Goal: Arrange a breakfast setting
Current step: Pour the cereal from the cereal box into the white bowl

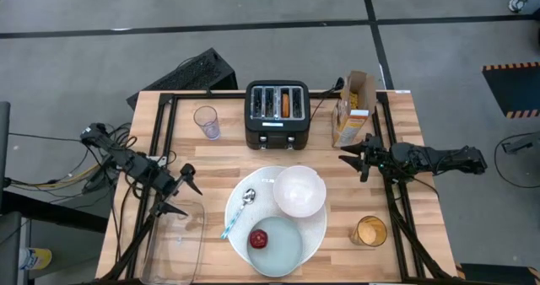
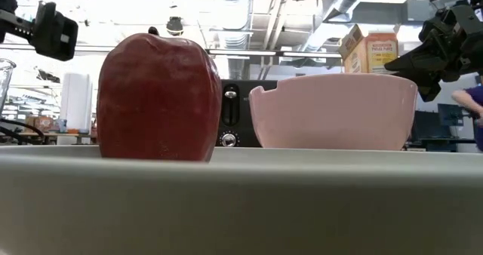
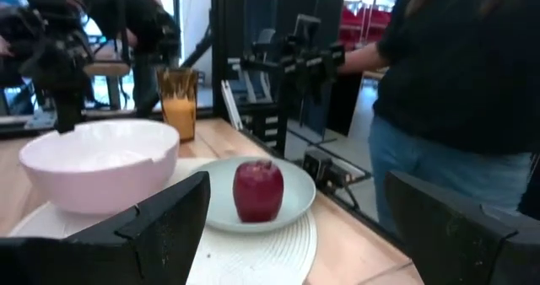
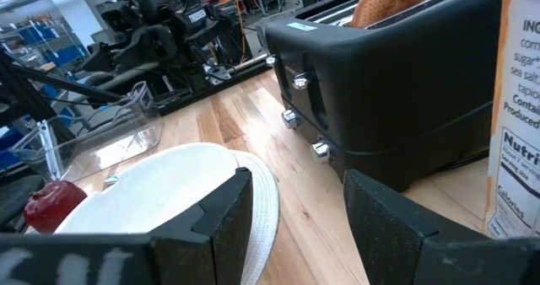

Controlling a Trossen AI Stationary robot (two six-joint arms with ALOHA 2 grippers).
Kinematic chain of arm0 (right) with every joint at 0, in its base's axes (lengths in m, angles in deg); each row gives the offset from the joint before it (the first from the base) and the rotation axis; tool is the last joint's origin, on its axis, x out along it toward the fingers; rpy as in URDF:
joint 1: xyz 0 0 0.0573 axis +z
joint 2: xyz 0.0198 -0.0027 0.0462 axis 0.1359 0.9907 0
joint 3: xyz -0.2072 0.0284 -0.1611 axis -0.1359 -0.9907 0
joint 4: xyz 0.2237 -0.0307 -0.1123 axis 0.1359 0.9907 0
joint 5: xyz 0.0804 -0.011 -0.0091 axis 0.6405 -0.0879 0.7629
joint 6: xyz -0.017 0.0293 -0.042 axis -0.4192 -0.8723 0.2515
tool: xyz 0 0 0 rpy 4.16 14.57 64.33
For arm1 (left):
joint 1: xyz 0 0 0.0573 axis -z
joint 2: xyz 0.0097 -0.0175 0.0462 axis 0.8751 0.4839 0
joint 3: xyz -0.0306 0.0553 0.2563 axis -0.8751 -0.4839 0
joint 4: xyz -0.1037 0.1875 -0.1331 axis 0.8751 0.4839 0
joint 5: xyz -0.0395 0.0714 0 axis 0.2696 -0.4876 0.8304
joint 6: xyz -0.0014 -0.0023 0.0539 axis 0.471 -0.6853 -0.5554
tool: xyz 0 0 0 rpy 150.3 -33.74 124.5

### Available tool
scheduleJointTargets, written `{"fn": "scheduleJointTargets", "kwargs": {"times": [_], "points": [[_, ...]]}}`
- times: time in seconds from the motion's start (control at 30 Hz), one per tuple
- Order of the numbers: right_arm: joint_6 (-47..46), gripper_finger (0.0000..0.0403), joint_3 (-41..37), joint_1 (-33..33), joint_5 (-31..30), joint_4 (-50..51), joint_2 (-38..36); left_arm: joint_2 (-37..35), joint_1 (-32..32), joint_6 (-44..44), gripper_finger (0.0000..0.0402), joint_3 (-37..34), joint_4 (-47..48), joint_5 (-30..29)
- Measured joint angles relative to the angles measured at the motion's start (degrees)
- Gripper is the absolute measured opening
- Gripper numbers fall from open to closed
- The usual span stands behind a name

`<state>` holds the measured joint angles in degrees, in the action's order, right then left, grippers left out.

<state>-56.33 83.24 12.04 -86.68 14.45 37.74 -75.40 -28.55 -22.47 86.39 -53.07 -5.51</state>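
Observation:
A large white plate (image 1: 239, 202) lies at the table's middle front. On it rest a white bowl (image 1: 299, 190), a blue-handled spoon (image 1: 236, 212) and a small pale-blue plate (image 1: 283, 245) with a red apple (image 1: 258, 239). A toasted bagel (image 1: 286, 104) stands in the black toaster (image 1: 277, 115). The yellow cereal box (image 1: 353, 108) stands upright right of the toaster. My left gripper (image 1: 180, 193) is open and empty left of the plate. My right gripper (image 1: 354, 158) is open and empty between the bowl and the cereal box.
An empty clear glass (image 1: 207, 122) stands at the far left and a glass of orange juice (image 1: 369, 232) at the near right. A clear container (image 1: 179, 239) lies at the near left. A person in dark clothes (image 3: 460, 74) stands beyond the table's near edge.

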Motion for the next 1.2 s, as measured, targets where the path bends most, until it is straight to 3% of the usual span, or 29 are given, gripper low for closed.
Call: {"fn": "scheduleJointTargets", "kwargs": {"times": [0.43, 0.93, 1.2], "points": [[-5.33, 0.0208, -0.2, -0.2, 0.65, -6.6, 0.0, -0.39, 0.02, 0.0, 0.0339, -0.02, 0.04, 0.02], [-7.49, 0.0208, -0.03, -0.09, 6.86, -33.92, 0.28, -0.39, 0.02, 0.0, 0.0339, -0.04, 0.04, 0.04], [-2.53, 0.0208, 11.08, -0.09, 12.75, -37.26, 5.88, -0.39, 0.02, 0.0, 0.0339, -0.04, 0.04, 0.02]]}}
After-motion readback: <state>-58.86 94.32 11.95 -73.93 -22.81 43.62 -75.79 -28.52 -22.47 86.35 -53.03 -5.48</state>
